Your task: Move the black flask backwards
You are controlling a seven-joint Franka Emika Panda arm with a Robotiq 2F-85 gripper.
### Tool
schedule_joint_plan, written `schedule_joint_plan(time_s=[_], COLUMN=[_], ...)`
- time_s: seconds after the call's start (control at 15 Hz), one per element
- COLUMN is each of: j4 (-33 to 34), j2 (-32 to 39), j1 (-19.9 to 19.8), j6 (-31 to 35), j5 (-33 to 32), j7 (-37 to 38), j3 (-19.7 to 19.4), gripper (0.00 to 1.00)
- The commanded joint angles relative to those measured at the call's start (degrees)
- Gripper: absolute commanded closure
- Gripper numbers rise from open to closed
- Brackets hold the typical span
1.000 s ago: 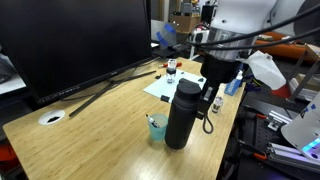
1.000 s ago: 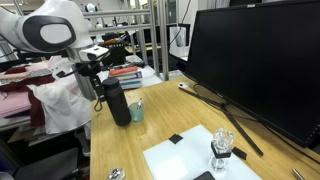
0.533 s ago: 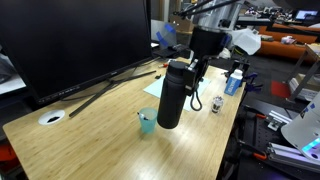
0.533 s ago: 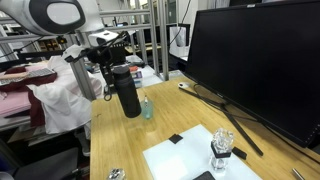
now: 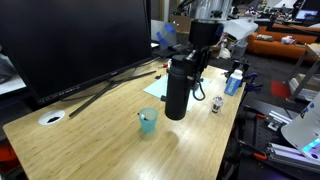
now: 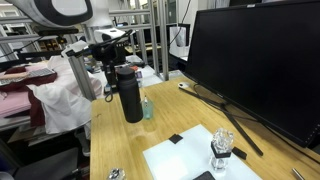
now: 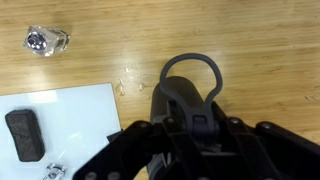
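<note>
Black flask [image 5: 178, 92] upright in the gripper [image 5: 190, 63], out in front of the monitor [image 5: 70, 40].
We see the gripper clamped shut on the flask's top section in both exterior views, w/ the flask well apart from the monitor's stand, nearer the table [image 5: 80, 145] edge opposite the screen. We can tell its base hangs above the wood. A teal cup [image 5: 148, 122] stands on the monitor side of the flask, just beside it. A white sheet [image 6: 190, 155] lies in front of the monitor, near the stand's legs, w/ a small glass bottle [image 6: 222, 148] on it. In the wrist view we look down on the flask's lid & loop handle [image 7: 190, 75]; the sheet carries a black block [image 7: 27, 135], and a small shiny item [image 7: 45, 40] lies on bare wood.
</note>
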Motion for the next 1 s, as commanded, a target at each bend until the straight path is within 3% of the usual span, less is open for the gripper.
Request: schedule_joint_plan(time_s=[0.0, 0.47, 0.93], j4=[5.3, 19.41, 34.18], j2=[3.32, 15.74, 28.85], j1=[-1.48, -3.12, -1.87], j6=[-4.08, -9.23, -13.28], j5=[-0.63, -3.29, -3.36], j7=[1.83, 3.43, 2.75], j3=[-0.15, -3.99, -8.05], gripper=[0.92, 0.92, 0.92])
